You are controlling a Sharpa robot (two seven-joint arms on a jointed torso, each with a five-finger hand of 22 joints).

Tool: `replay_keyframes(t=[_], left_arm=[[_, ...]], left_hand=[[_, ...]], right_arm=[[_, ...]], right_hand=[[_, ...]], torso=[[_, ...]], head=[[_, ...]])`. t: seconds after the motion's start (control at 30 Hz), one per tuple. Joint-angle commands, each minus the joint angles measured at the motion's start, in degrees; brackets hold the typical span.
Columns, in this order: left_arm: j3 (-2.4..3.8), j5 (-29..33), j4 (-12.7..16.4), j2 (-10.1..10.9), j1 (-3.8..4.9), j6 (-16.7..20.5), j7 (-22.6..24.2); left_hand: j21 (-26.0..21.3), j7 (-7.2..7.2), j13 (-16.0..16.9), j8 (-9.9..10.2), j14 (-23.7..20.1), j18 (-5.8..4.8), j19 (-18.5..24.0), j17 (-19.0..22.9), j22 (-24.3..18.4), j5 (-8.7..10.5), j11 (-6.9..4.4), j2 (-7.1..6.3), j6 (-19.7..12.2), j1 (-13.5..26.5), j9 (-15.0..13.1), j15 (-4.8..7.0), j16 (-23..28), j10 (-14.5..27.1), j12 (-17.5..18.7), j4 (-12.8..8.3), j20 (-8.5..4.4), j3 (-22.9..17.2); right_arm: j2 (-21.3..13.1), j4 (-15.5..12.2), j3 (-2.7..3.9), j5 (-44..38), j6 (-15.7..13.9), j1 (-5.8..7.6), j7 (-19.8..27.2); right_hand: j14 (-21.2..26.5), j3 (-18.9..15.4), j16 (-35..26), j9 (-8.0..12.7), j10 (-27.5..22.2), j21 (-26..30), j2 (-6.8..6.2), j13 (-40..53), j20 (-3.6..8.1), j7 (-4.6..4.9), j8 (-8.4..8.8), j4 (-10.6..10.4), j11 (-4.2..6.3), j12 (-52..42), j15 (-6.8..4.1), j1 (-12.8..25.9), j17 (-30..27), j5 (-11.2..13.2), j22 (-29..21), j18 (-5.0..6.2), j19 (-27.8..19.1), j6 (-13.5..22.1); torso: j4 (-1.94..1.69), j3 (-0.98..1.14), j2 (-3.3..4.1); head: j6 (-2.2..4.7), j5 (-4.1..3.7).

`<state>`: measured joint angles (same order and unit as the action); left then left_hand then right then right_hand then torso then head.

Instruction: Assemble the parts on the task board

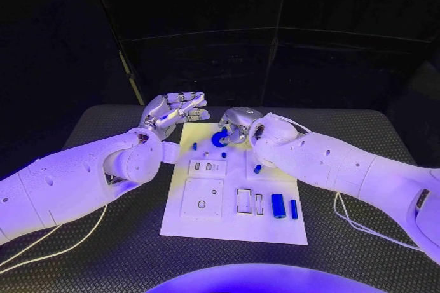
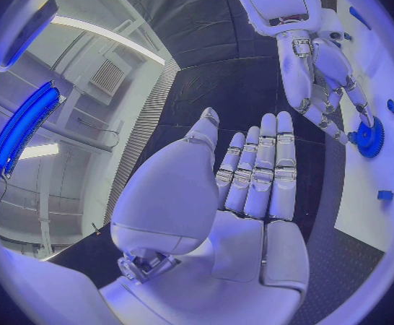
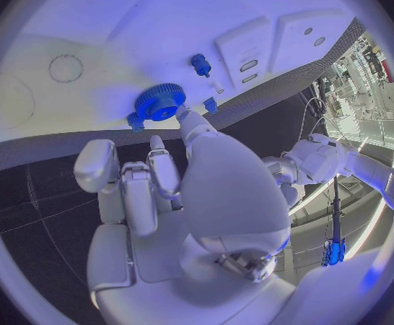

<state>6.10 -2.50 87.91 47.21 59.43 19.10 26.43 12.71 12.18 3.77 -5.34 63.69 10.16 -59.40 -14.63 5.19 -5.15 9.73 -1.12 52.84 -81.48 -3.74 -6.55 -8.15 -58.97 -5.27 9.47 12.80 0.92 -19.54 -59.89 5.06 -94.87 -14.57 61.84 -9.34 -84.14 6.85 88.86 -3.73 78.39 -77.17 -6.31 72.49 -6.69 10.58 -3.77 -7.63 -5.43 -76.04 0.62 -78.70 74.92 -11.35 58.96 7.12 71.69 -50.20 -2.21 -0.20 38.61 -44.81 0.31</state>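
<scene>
Nearest, two blue cylinders (image 1: 283, 206) lie side by side on the board (image 1: 197, 226), beside rectangular slots and a square recessed plate (image 1: 203, 197). Further along, a small blue piece (image 1: 257, 168) lies on the board, and two short pegs (image 1: 201, 154) stand upright near the board's middle.

At the far end, a blue gear (image 1: 220, 139) rests on the board. The right hand (image 1: 241, 124) is bent down over it, with the fingertips (image 3: 185, 115) touching its toothed rim; whether it is actually pinched or only touched cannot be told. The left hand (image 1: 172, 112) hovers off the board's far left corner over the bench (image 1: 110, 124), fingers loosely parted, holding nothing.

Handling, as a judgement:
- The gear looks like rigid moulded plastic: light, stiff, not fragile.
- The teeth give purchase, while the flat faces are probably slick.
- Take hold across the rim on opposite sides and keep it level, so the bore can drop squarely over a peg.
- Being light, it could skid if pushed sideways
</scene>
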Motion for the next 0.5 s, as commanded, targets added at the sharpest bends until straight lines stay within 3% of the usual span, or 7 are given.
replay_keyframes(t=[0.03,0.17,0.33,0.5], left_arm=[[0.07,-0.2,0.1,0.0,0.11,-0.7,0.2],[0.07,-0.2,0.1,0.2,0.11,-0.7,0.2],[0.06,-0.2,-0.1,0.6,0.11,-0.8,0.3],[0.06,-0.2,-0.3,0.9,0.10,-0.8,0.3]], left_hand=[[-0.2,0.23,0.0,0.3,0.3,0.30,-0.3,0.0,0.0,0.06,-0.10,0.03,0.0,-0.1,0.0,-0.17,0.2,0.4,0.3,-0.4,0.00,0.1],[-0.2,0.23,0.0,0.3,0.3,0.30,-0.3,0.0,0.0,0.06,-0.10,0.03,0.0,-0.1,0.0,-0.17,0.2,0.4,0.3,-0.4,0.00,0.1],[-0.3,0.23,0.0,0.3,0.3,0.30,-0.3,-0.1,-0.1,0.06,-0.10,0.04,0.0,-0.1,0.0,-0.17,0.2,0.3,0.3,-0.4,0.00,0.1],[-0.3,0.22,0.0,0.3,0.3,0.30,-0.3,-0.1,-0.1,0.05,-0.10,0.06,0.0,-0.1,0.0,-0.17,0.2,0.3,0.3,-0.4,0.00,0.1]], right_arm=[[-0.7,-1.0,0.01,-0.1,-0.3,0.12,-0.1],[-3.4,-3.8,0.02,1.8,-2.8,0.10,0.4],[-10.8,-9.5,0.05,9.5,-7.6,0.07,3.5],[-17.9,-12.7,0.03,18.6,-8.0,0.08,8.7]], right_hand=[[-5.0,-0.6,-0.1,-0.2,0.0,-0.4,-0.04,0.3,-0.54,-0.17,-0.06,-0.4,0.06,0.0,0.45,0.8,10.9,-0.1,0.2,-1.08,0.2,0.0],[-5.0,-0.8,-0.1,-0.4,0.6,-0.6,0.34,1.0,-0.53,-0.38,-0.46,-0.9,0.22,-0.8,0.36,1.2,11.0,-0.7,0.4,-1.11,0.4,-0.9],[-5.0,-0.9,-0.1,-0.5,1.4,-0.7,0.71,2.0,-0.37,-0.65,-0.74,-0.9,0.48,-1.6,0.15,1.0,10.9,-1.9,0.6,-1.13,0.5,-2.0],[-5.0,-0.9,-0.1,-0.6,1.4,-0.8,0.61,2.0,-0.24,-0.81,-0.87,-0.3,0.64,-1.7,0.01,0.3,10.9,-1.6,0.7,-1.16,0.6,-2.5]], torso=[[0.03,0.04,-0.03],[0.09,0.06,-0.04],[0.30,0.08,-0.12],[0.93,0.05,-0.23]], head=[[0.04,-0.01],[0.18,-0.06],[0.40,-0.19],[0.62,-0.46]])
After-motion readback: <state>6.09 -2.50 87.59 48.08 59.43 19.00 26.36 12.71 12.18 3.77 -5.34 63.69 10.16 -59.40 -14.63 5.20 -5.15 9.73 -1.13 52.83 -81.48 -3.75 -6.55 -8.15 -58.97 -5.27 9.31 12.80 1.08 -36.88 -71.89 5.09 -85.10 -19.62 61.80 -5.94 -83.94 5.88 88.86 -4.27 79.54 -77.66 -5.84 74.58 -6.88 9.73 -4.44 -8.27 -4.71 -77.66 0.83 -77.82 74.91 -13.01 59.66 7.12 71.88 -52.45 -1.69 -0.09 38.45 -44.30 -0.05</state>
